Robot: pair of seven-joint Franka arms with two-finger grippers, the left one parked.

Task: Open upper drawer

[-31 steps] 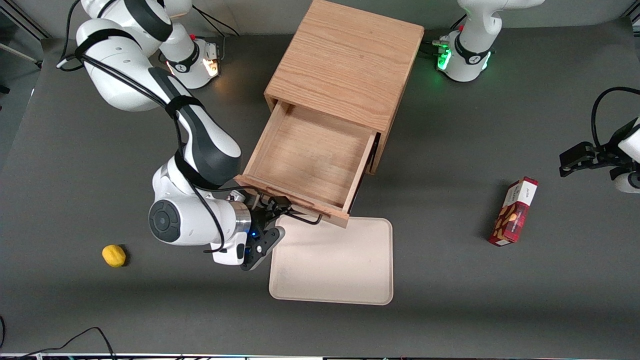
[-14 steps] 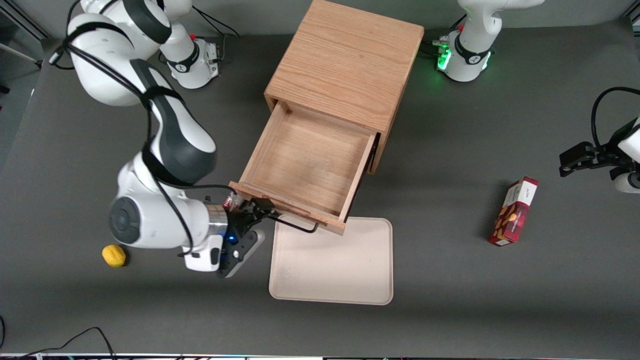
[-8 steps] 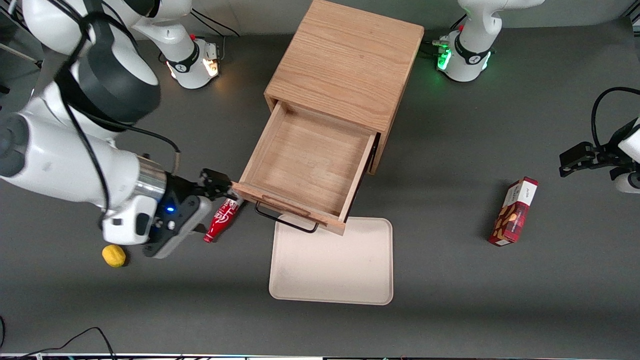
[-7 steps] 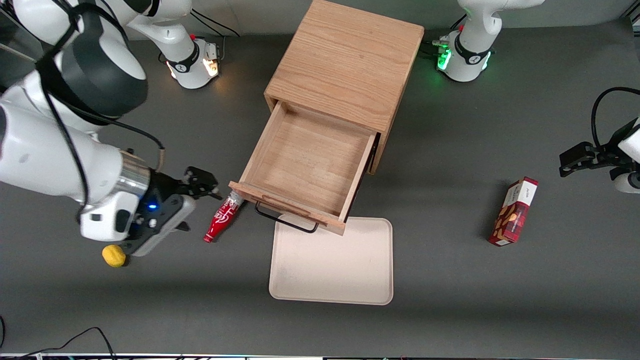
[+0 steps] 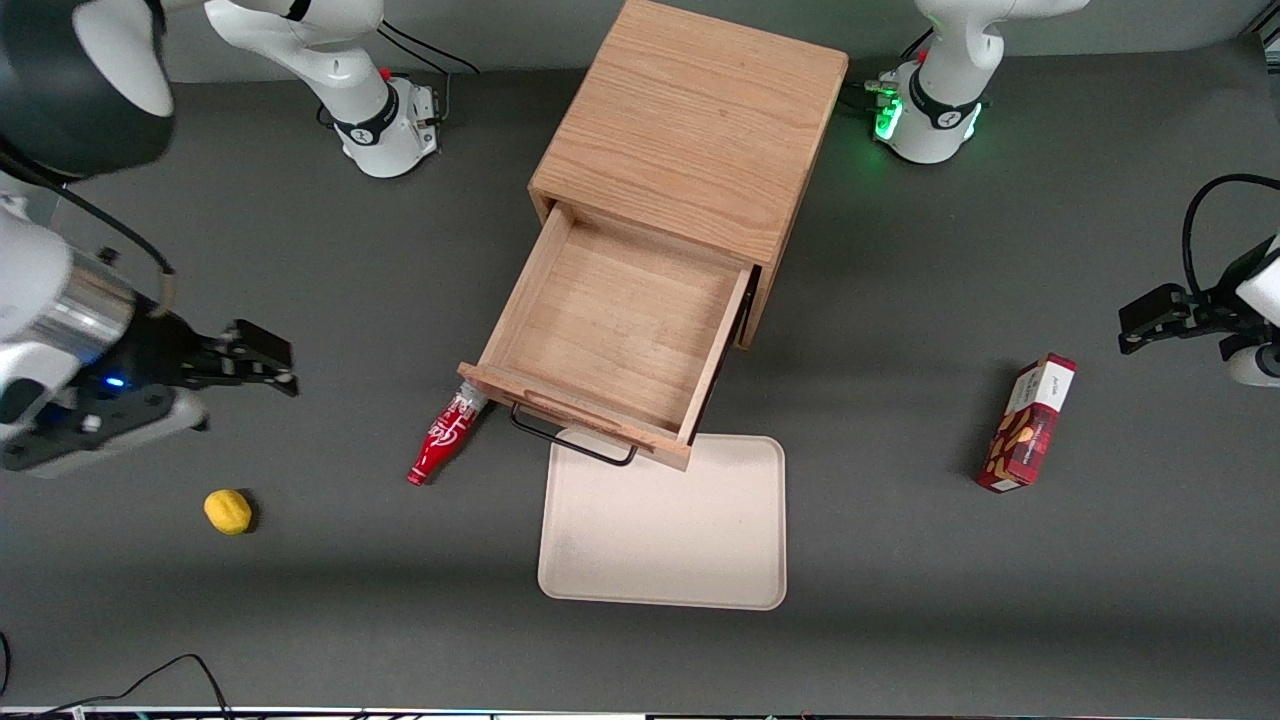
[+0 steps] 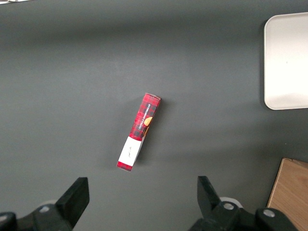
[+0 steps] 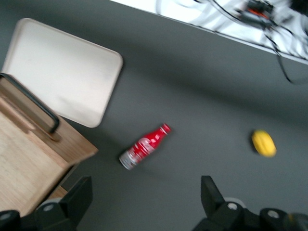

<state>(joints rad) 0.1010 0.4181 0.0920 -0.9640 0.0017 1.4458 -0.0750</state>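
Pincer [image 5: 262, 365] withdrawn from upper drawer [image 5: 615, 325] toward working arm's table edge; fingers apart, empty. Drawer pulled out, handle [image 5: 570, 445] free.

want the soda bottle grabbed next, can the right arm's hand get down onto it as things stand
Probably yes. The hand hangs open above bare table; the bottle lies nearby, its base beside the upper drawer corner, so approach from the cap end.

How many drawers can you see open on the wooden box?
1. The upper drawer is pulled out of the cabinet, empty inside, its black handle over the tray. Any lower drawer is hidden beneath it. The pincer hangs open, away toward the working arm's end.
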